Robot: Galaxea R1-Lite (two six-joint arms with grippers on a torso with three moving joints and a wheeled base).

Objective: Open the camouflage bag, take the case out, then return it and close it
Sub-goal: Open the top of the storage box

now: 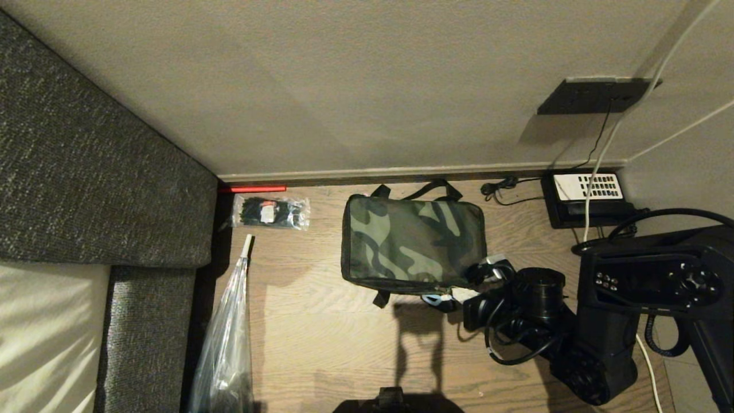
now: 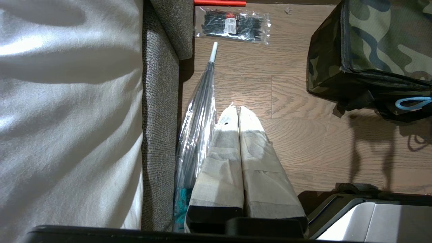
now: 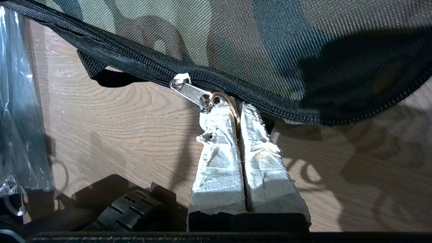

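Note:
The camouflage bag [image 1: 413, 241] stands zipped shut on the wooden floor by the wall, its black straps at the back. My right gripper [image 1: 488, 265] is at the bag's near right corner. In the right wrist view its taped fingers [image 3: 219, 152] are shut on the metal ring [image 3: 233, 104] that hangs from the silver zipper pull [image 3: 189, 91], just below the black zipper line of the bag [image 3: 236, 40]. My left gripper [image 2: 238, 109] hangs shut and holds nothing, over the floor left of the bag [image 2: 381, 44]. The case is out of view.
A grey sofa [image 1: 86, 172] fills the left side. A clear plastic umbrella [image 1: 226, 344] and a packet of black cable ties [image 1: 269, 212] lie beside it. A black telephone [image 1: 588, 195] with cables sits at the right by the wall.

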